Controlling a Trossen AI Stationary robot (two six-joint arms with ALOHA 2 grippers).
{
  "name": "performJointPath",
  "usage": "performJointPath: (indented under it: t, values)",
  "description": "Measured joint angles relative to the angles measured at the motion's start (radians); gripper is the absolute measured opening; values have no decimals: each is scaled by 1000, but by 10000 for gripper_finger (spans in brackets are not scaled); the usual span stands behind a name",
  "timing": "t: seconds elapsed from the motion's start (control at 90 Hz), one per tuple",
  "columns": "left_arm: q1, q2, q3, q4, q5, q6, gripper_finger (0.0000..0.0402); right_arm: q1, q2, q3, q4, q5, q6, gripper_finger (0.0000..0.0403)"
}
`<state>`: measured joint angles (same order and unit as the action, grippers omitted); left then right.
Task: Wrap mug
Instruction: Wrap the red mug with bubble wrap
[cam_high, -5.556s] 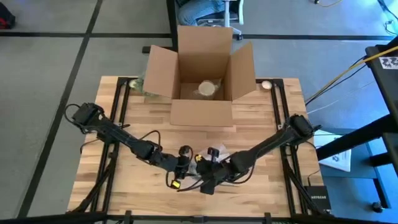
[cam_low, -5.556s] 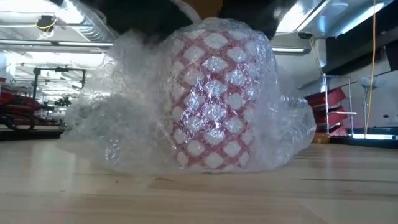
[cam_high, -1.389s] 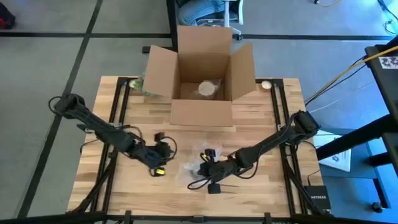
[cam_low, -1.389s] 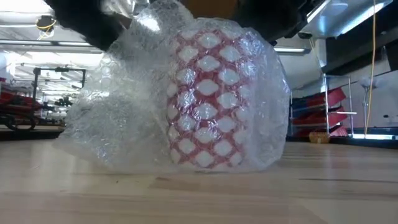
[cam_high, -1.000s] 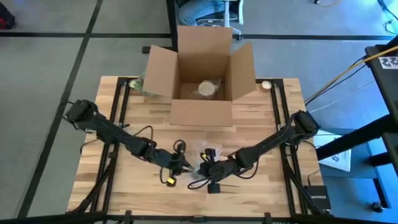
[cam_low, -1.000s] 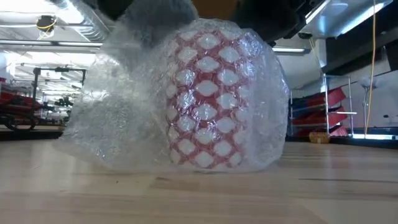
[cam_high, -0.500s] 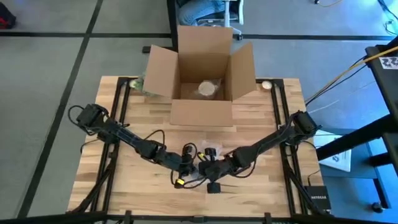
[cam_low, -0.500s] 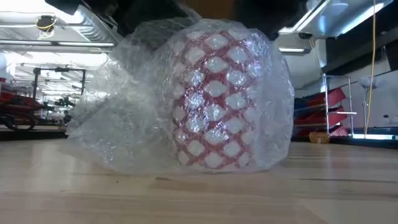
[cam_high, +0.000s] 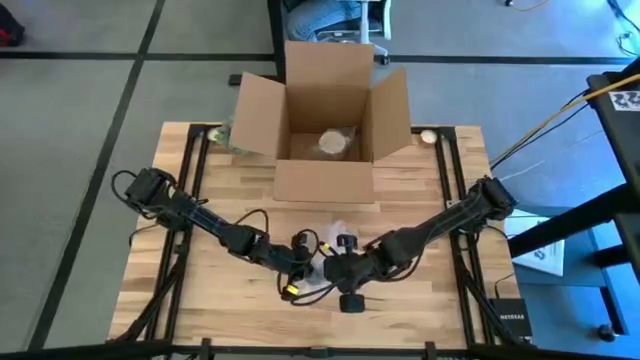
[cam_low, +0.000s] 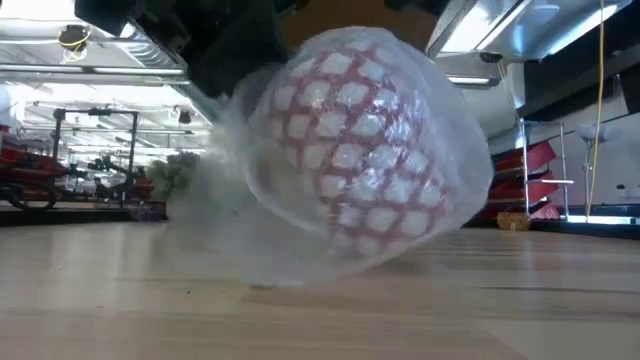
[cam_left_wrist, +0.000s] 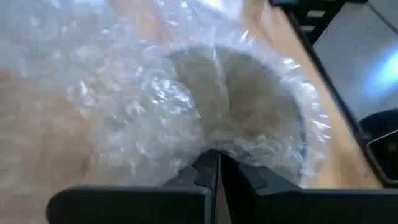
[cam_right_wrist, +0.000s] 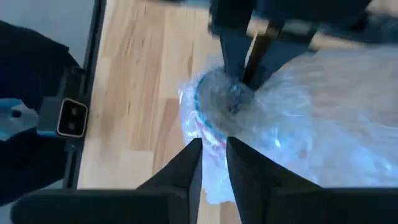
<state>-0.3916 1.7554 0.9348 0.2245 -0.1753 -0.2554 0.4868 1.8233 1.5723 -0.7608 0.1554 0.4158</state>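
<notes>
Grippers met over the table's (cam_high: 200, 300) near middle. Left gripper (cam_left_wrist: 217, 171) pinched the bubble wrap (cam_low: 300, 250) at the mug's (cam_low: 365, 140) rim; the wrapped mug was tilted, while the right gripper (cam_right_wrist: 214, 152), narrowly parted, was empty near the wrap.

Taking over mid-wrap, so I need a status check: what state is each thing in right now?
mug: tilted, sheathed in wrap
bubble wrap: around the mug, loose tail trailing on the table
cardboard box: flaps open, a wrapped item inside
left hand: shut on the bubble wrap at the mug's mouth
right hand: slightly open and empty, beside the wrapped mug
</notes>
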Motion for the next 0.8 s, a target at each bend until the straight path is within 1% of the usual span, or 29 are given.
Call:
performJointPath:
  t: [0.078,0.189,0.278,0.333,0.4,0.444,0.5,0.689,0.8]
  values:
    - [0,0,0,5,0,0,0,7,-4,-1,-33,45,31,60]
    - [0,0,3,6,1,2,0,32,-11,-1,-126,141,109,60]
    - [0,0,11,10,4,10,0,60,-11,-15,-205,151,195,60]
    - [0,0,16,11,4,19,0,91,-12,-43,-207,176,246,60]
    - [0,0,23,12,4,27,0,139,-16,-97,-177,246,303,60]
    - [0,-1,26,15,4,29,0,164,-18,-147,-119,291,335,60]
    - [2,-1,29,17,4,32,0,182,-14,-224,-13,307,352,60]
    - [5,-2,29,27,8,34,0,171,-7,-486,494,363,359,60]
    - [15,-2,30,29,23,25,0,152,-7,-581,697,346,323,60]
